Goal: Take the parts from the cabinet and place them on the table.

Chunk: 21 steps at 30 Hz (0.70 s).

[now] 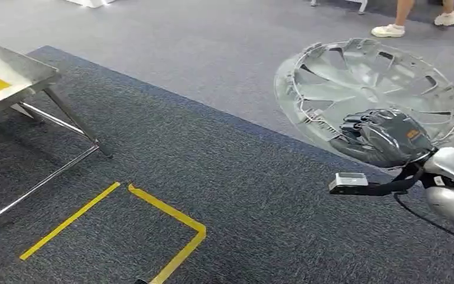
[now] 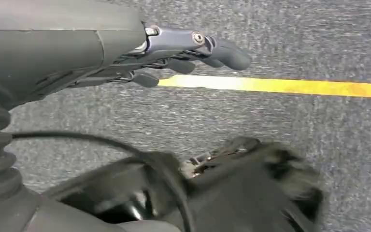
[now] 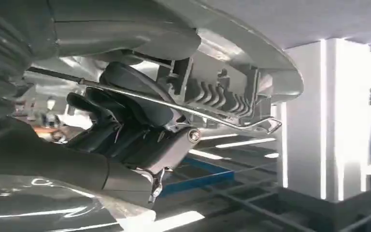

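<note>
Right hand (image 1: 384,137) grips the near rim of a silver wheel cover (image 1: 366,83), carried tilted above the carpet. Left hand (image 2: 174,53) hangs empty, fingers loosely apart, over yellow floor tape (image 2: 280,86). Farther left stands the metal worktop (image 1: 18,74); a person's feet (image 1: 390,29) show beyond.

Dark grey carpet (image 1: 171,160) covers the near floor, bordered diagonally by a lighter grey carpet (image 1: 213,47) beyond. Yellow tape lines (image 1: 153,204) mark an open rectangle on the dark carpet. At far left stands a metal desk (image 1: 20,74) on slanted steel legs (image 1: 71,115), its top bearing yellow tape. A person's shoes (image 1: 390,29) appear at the far edge. White pillars (image 3: 319,116) stand brightly lit.
</note>
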{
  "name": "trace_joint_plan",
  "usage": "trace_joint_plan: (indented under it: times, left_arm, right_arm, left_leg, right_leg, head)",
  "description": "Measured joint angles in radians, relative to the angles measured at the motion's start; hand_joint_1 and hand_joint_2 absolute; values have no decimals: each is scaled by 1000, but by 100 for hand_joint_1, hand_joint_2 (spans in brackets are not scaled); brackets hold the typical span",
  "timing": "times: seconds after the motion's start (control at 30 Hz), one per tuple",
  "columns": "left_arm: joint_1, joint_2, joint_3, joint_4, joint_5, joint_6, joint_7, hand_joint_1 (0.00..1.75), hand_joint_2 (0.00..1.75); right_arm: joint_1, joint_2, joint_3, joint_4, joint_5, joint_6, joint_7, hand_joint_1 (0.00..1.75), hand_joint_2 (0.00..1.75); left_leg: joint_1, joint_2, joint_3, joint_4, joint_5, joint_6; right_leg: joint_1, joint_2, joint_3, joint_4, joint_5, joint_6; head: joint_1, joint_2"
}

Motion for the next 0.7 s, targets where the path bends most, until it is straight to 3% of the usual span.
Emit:
trace_joint_plan:
  times: [0.1,0.13,0.17,0.2,0.23,0.27,0.3,0.33,0.37,0.43,0.47,0.5,0.53,0.6,0.63,0.67,0.7]
  left_arm:
    - [3,0,-1,0,4,0,-8,0,175]
    - [5,1,0,0,11,0,-11,0,175]
    - [8,1,0,0,19,0,-14,0,175]
    - [4,3,1,0,26,-2,-13,0,175]
    - [-1,5,2,0,34,-6,-13,0,175]
    - [-4,7,5,0,39,-8,-12,0,175]
    - [-4,10,7,0,42,-10,-9,0,175]
    - [-2,12,10,0,44,-11,-7,0,175]
    - [0,16,11,0,45,-14,-6,0,175]
    - [2,19,15,0,45,-16,-6,0,175]
    - [3,21,16,0,46,-16,-6,0,175]
    - [1,27,18,0,46,-16,-5,0,175]
    - [3,27,18,0,46,-16,-3,0,175]
    - [14,29,18,0,45,-12,9,0,175]
    - [18,33,18,0,44,-12,13,0,175]
    - [21,40,18,0,44,-10,13,0,175]
    - [19,42,18,0,43,-10,13,0,175]
  right_arm:
    - [-25,16,8,9,15,17,-17,175,175]
    - [-53,38,17,24,24,26,-20,175,175]
    - [-87,67,32,51,35,31,-19,175,175]
    - [-129,102,54,84,43,32,-19,175,175]
    - [-162,131,77,115,47,31,-14,175,175]
    - [-188,170,105,152,54,29,-6,175,175]
    - [-211,199,131,178,54,28,-5,175,175]
    - [-227,222,152,197,53,26,-2,175,175]
    - [-243,244,171,215,52,26,2,175,175]
    - [-265,267,192,232,48,25,7,175,175]
    - [-272,272,201,238,43,24,11,175,175]
    - [-282,277,213,250,40,22,13,175,175]
    - [-287,280,220,254,39,22,12,175,175]
    - [-300,305,240,262,32,21,17,175,175]
    - [-314,314,248,267,29,21,20,175,175]
    - [-327,324,257,272,25,22,24,175,175]
    - [-335,334,262,276,20,21,32,175,175]
  left_leg:
    - [-2,-35,-7,-12,-1,6]
    - [5,-44,10,-30,7,11]
    - [11,-55,16,-41,13,9]
    - [13,-59,18,-43,15,13]
    - [15,-67,17,-42,16,15]
    - [15,-79,17,-42,15,17]
    - [15,-91,17,-41,14,17]
    - [15,-105,17,-40,14,17]
    - [18,-123,18,-36,13,15]
    - [28,-163,17,-21,3,2]
    - [33,-181,15,-8,-6,-8]
    - [31,-198,3,7,-8,-15]
    - [36,-213,-10,12,-6,-18]
    - [43,-234,-18,5,2,-30]
    - [42,-244,-20,7,-1,-34]
    - [35,-192,-23,16,-8,-42]
    - [32,-139,-40,53,-25,-50]
  right_leg:
    - [-1,-37,7,-12,0,10]
    - [1,-38,10,-15,-5,15]
    - [-4,11,0,-1,-13,18]
    - [-7,55,-23,46,-43,15]
    - [-7,77,-59,117,-75,16]
    - [-7,86,-103,202,-106,19]
    - [-7,90,-139,263,-120,22]
    - [-9,90,-154,279,-111,24]
    - [-12,91,-148,254,-78,28]
    - [-24,106,-84,102,25,38]
    - [-31,138,-54,42,38,46]
    - [-33,186,-46,28,23,46]
    - [-32,179,-27,15,6,33]
    - [-25,159,-33,20,6,23]
    - [-31,148,-29,16,7,16]
    - [-31,137,-23,12,8,9]
    - [-30,125,-17,10,4,2]
  head:
    - [0,0]
    - [1,0]
    - [3,0]
    - [5,0]
    - [8,0]
    - [10,0]
    - [9,0]
    - [10,0]
    - [9,0]
    - [9,0]
    - [10,0]
    - [16,0]
    - [18,0]
    - [16,0]
    - [16,0]
    - [14,0]
    - [2,0]
